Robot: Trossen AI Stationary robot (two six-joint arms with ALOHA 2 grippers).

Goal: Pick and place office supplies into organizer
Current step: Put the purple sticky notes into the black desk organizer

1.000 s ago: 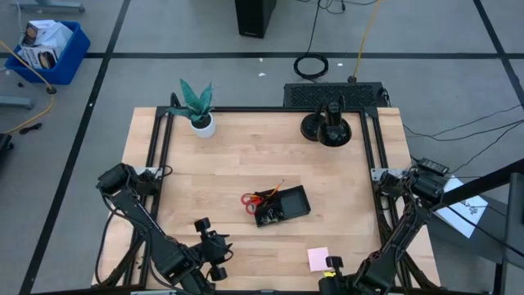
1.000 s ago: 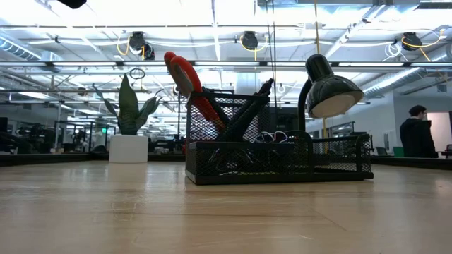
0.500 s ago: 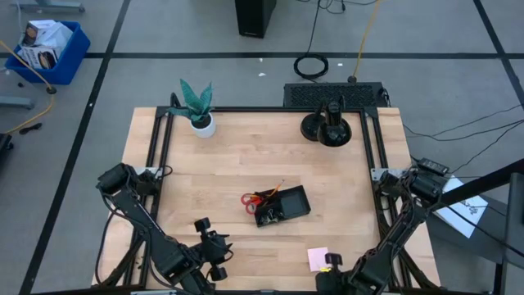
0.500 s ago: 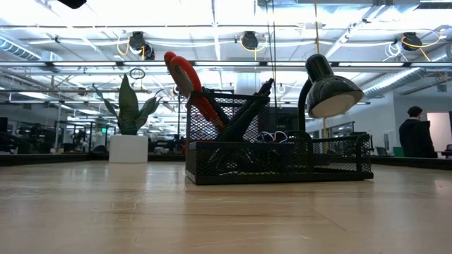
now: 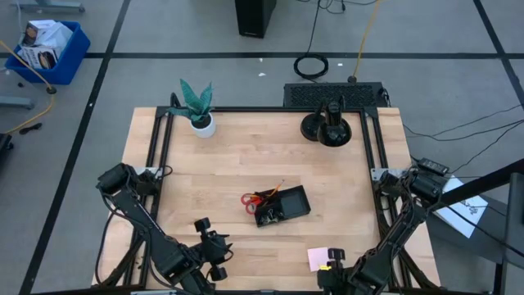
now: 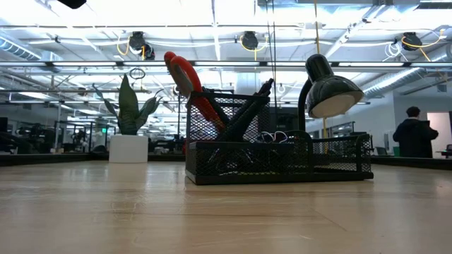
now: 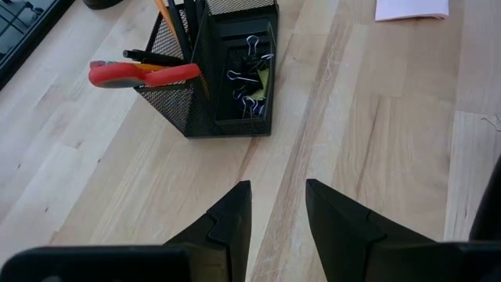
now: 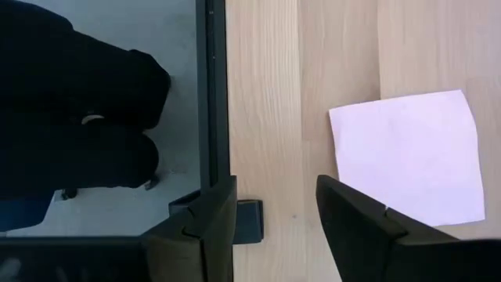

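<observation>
At lower left of the high view my left gripper waits with its fingers parted and empty. Centre frame, the black wire-mesh organizer holds the red-handled scissors. At lower right, my right gripper has spread its fingers over the last second beside the pale pink sticky-note pad, probably readying a grasp; nothing is held yet.
</observation>
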